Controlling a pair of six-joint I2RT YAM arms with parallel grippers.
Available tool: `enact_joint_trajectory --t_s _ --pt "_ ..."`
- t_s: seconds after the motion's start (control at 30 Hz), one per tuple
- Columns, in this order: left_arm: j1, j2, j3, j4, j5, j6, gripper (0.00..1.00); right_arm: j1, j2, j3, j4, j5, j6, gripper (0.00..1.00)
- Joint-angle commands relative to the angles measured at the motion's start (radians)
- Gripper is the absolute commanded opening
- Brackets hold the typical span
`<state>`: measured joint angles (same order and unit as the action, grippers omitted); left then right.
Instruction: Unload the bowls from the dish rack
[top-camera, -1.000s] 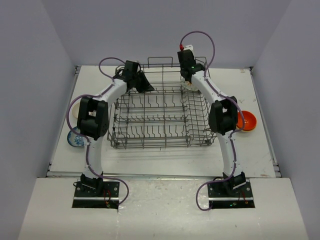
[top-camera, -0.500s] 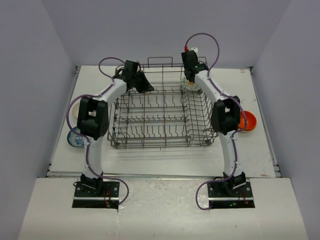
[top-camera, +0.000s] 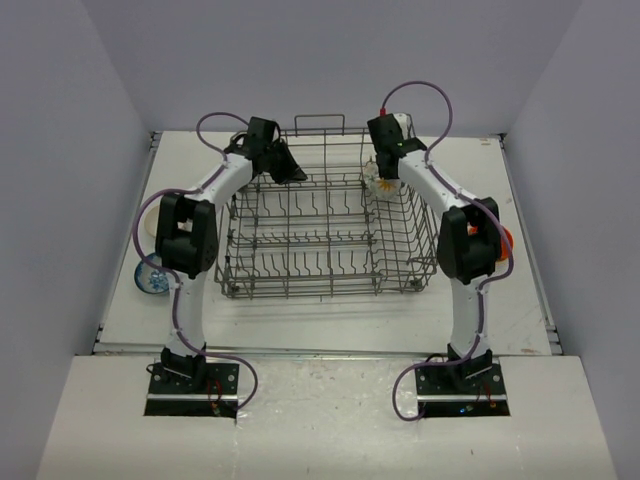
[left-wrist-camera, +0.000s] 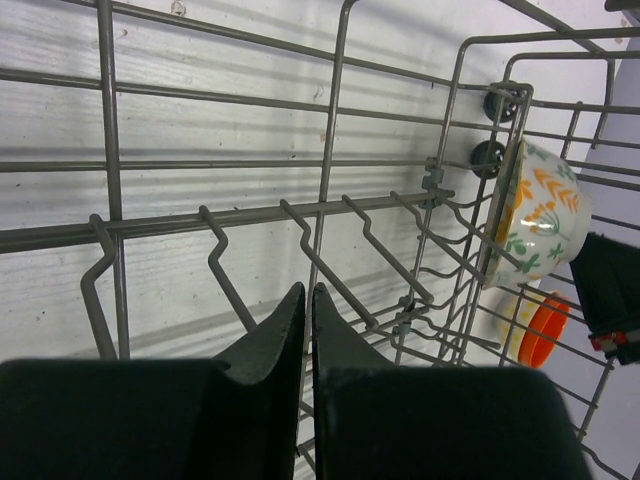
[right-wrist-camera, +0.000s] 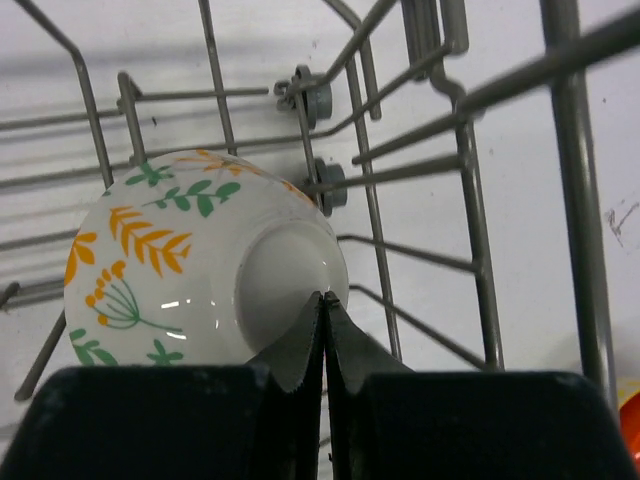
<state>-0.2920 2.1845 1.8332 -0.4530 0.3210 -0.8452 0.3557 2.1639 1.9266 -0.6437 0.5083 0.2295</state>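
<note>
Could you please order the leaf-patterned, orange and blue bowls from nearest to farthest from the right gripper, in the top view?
1. Leaf-patterned bowl, at the right gripper, in the far-right corner of the dish rack.
2. Orange bowl, outside the rack, right.
3. Blue bowl, outside it, far left.

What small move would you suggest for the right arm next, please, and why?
I would probably open the right gripper first. Its jaws are shut, with the tips right at the base of the floral bowl, which lies on its side in a corner of the dish rack. Shut fingers cannot straddle the bowl's wall, so opening seems needed before any grasp.
</note>
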Motion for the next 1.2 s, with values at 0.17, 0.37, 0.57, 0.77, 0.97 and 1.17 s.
enact_joint_trajectory --t_s 0.17,0.37,0.57,0.77,0.97,1.17 --pt "0.019 0.04 0.083 -0.059 0.018 0.023 0.07 0.075 -0.153 -0.109 -0.137 -0.082 0.145 0.0" --pt "0.024 0.008 0.081 -0.004 0.045 0.066 0.27 0.091 -0.263 -0.245 -0.123 -0.08 0.168 0.0" --pt "0.001 -0.081 0.064 0.097 0.096 0.083 0.53 0.089 -0.274 -0.288 -0.103 -0.062 0.142 0.0" --pt "-0.056 -0.14 0.034 0.077 0.168 0.069 0.51 0.089 -0.227 -0.248 -0.113 -0.093 0.149 0.0" --pt "-0.102 -0.213 -0.046 0.034 0.237 0.029 0.48 0.091 -0.252 -0.294 -0.106 -0.113 0.16 0.0" --pt "-0.154 -0.23 -0.106 0.03 0.248 0.006 0.49 0.089 -0.295 -0.374 -0.076 -0.119 0.142 0.0"
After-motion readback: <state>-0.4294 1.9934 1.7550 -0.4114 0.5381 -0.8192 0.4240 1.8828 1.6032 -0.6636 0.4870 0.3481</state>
